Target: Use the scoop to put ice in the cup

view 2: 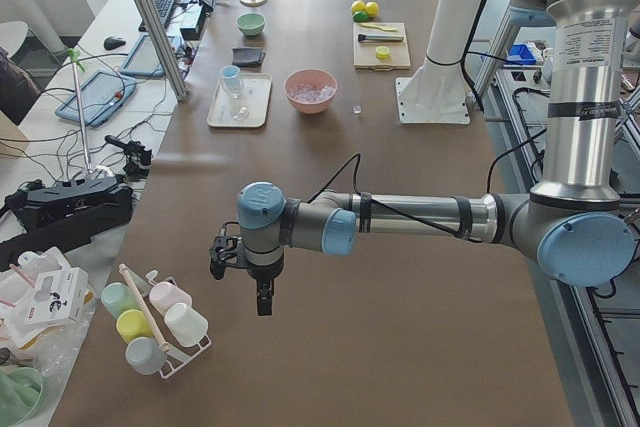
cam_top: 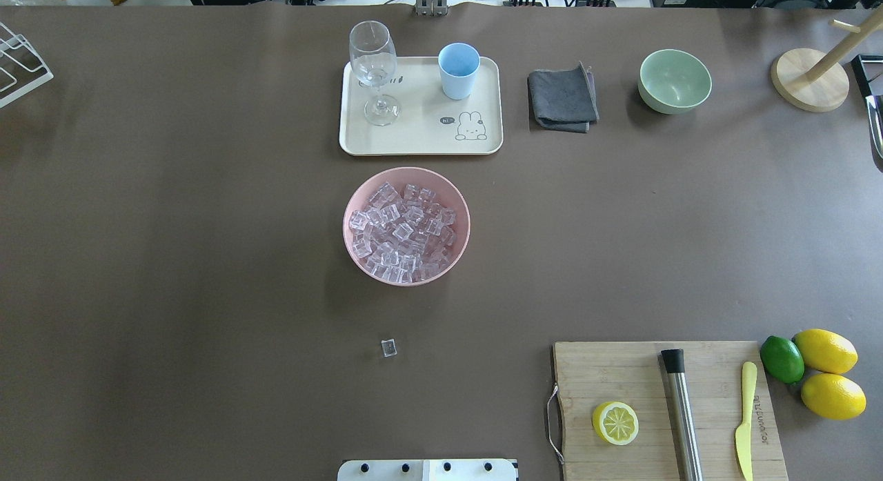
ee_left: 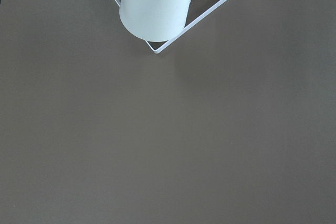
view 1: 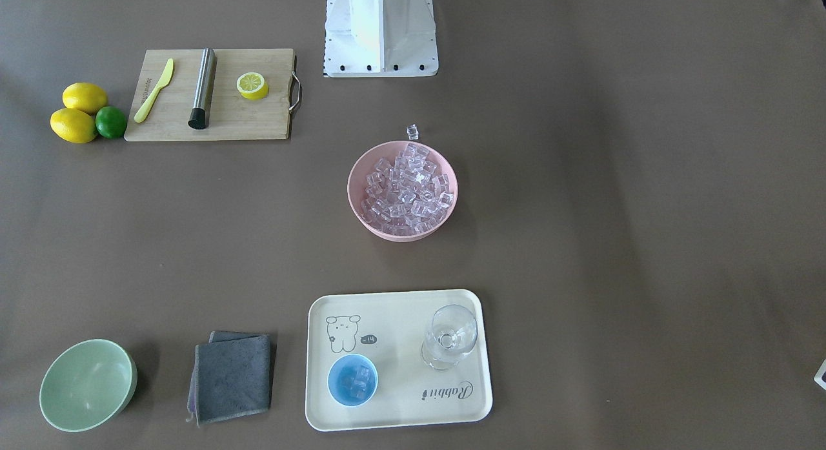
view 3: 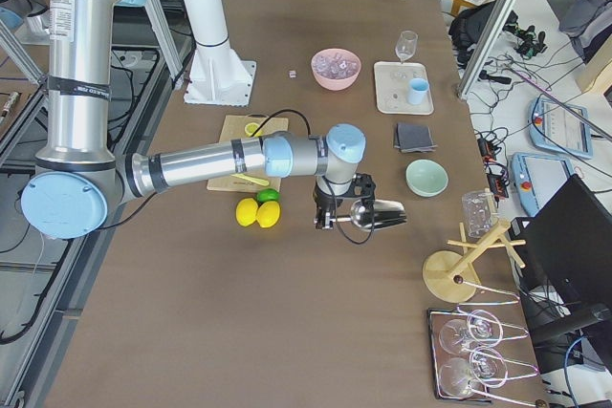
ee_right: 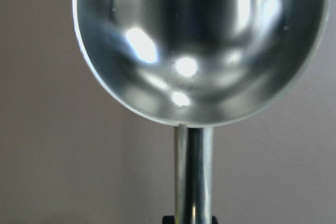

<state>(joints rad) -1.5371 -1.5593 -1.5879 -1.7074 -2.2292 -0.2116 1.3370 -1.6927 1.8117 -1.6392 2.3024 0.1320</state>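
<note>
The ice (view 1: 405,190) fills a pink bowl (cam_top: 352,250) at the table's middle. One loose cube (cam_top: 388,348) lies on the table between the bowl and the robot base. The light-blue cup (view 1: 352,379) stands on a cream tray (view 1: 400,411) and holds a few cubes. My right gripper (view 3: 330,207) is shut on the handle of the steel scoop (ee_right: 199,45), which is empty. It hangs over the table's right end near the lemons, far from the bowl. My left gripper (view 2: 262,305) hangs over the table's left end; I cannot tell whether it is open.
A stemmed glass (view 1: 450,337) shares the tray. A grey cloth (cam_top: 562,98) and a green bowl (cam_top: 675,81) lie beside it. A cutting board (cam_top: 621,370) holds a lemon half, a steel cylinder and a knife, with lemons and a lime (cam_top: 781,359) next to it. A cup rack (ee_left: 173,9) is beside the left wrist.
</note>
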